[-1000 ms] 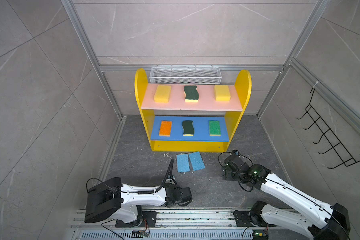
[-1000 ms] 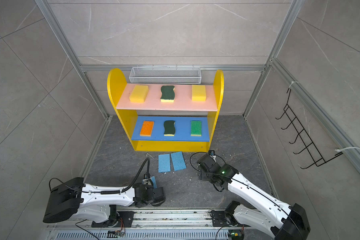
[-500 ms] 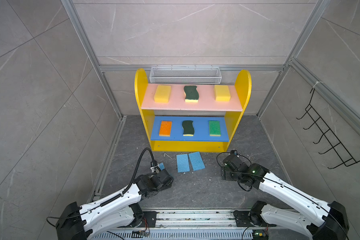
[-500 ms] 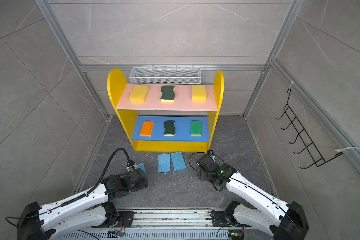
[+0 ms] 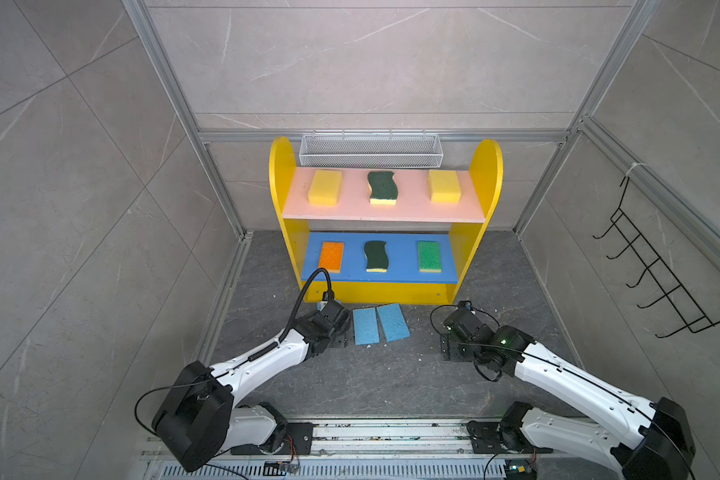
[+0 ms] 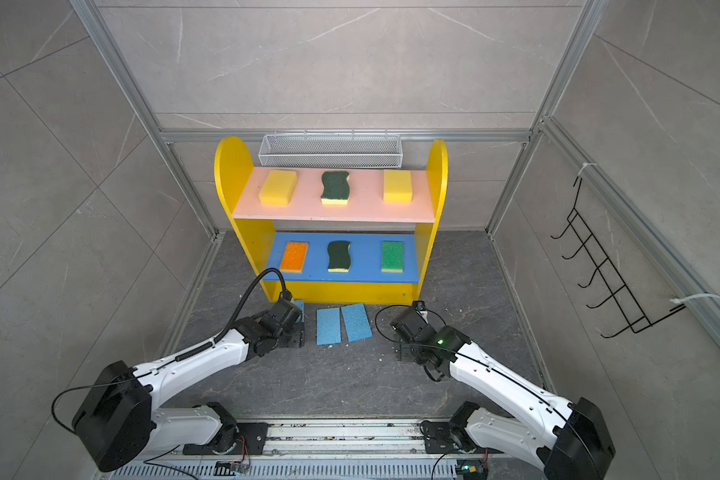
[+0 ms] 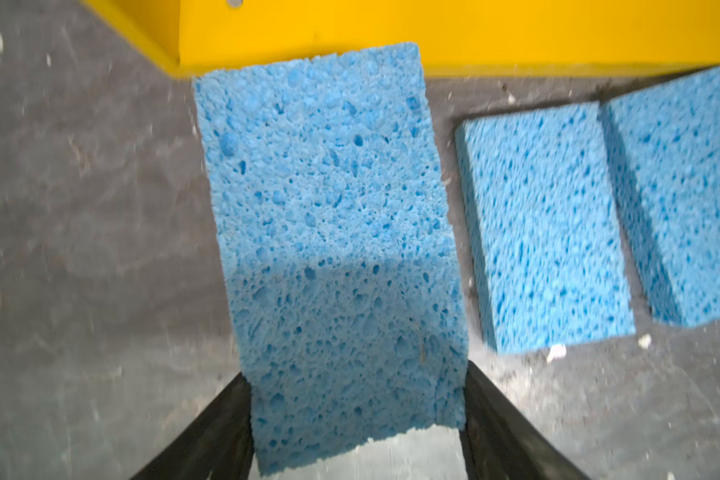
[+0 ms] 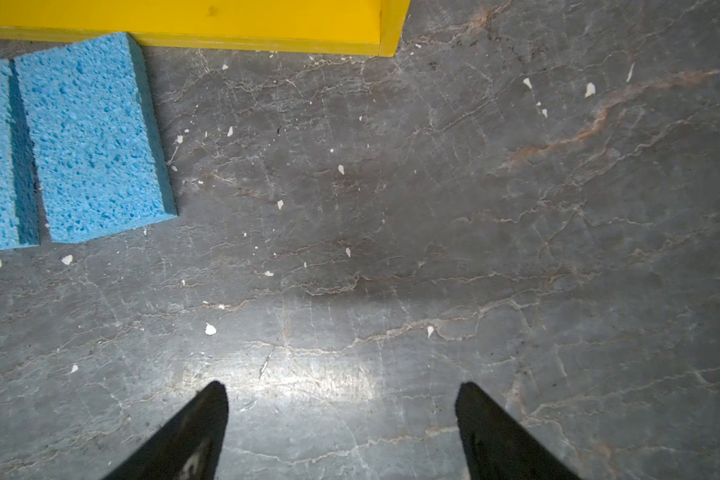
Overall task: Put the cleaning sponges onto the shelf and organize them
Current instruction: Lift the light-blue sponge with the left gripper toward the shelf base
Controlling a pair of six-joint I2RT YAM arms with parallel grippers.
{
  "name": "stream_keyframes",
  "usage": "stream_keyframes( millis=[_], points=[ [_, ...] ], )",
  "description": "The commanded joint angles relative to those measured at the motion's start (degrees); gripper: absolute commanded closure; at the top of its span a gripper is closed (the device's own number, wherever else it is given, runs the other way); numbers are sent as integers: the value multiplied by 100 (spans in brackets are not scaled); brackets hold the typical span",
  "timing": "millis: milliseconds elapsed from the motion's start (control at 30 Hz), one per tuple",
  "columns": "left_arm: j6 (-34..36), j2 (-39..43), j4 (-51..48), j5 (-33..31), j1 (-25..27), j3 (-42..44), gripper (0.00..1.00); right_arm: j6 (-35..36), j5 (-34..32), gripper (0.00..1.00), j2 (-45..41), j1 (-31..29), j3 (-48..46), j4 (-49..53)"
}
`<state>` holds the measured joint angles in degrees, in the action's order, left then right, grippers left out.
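Since the earlier frame, the left gripper [image 7: 357, 374] had swung forward to the shelf [image 5: 381, 293] foot, lower centre in both top views, clamped on a blue sponge [image 7: 325, 232]. Advised: lift clear of the shelf's front edge before inserting. Empty, the right gripper [image 8: 341, 390] stood apart.

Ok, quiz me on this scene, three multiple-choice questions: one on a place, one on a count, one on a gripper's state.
1. Where is the orange sponge? A. upper board B. floor C. lower board
2. How many sponges lie on the shelf? A. four B. six C. nine
3. The left gripper is: A. shut on a blue sponge B. open, empty C. out of view
Answers: 1 C, it lies on the blue board. 2 B, three on each board. 3 A, its fingers clamp the sponge's sides.
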<state>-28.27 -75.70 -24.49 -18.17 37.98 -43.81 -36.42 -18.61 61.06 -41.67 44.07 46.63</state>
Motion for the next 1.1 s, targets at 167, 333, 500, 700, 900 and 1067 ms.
stream_keyframes(
  millis=[167, 333, 500, 700, 900, 1067],
  points=[
    [1011, -551, 774, 304, -531, -590, 27, 100, -55, 12, 59, -23, 40, -4],
    [1149, -713, 1049, 247, -698, -655, 27, 100, -20, 12, 103, -27, 66, -8],
    [1253, -895, 1334, 244, -787, -671, 28, 98, 7, 12, 204, -25, 101, -26],
    [1228, -1154, 1611, 103, -831, -752, 28, 73, 62, 12, 264, -25, 128, -56],
    [1190, -1319, 1848, -118, -844, -752, 28, 45, 76, 13, 252, -25, 101, -32],
    [1162, -1424, 2001, -253, -871, -751, 27, 29, 81, 13, 240, -25, 101, 6]
  ],
)
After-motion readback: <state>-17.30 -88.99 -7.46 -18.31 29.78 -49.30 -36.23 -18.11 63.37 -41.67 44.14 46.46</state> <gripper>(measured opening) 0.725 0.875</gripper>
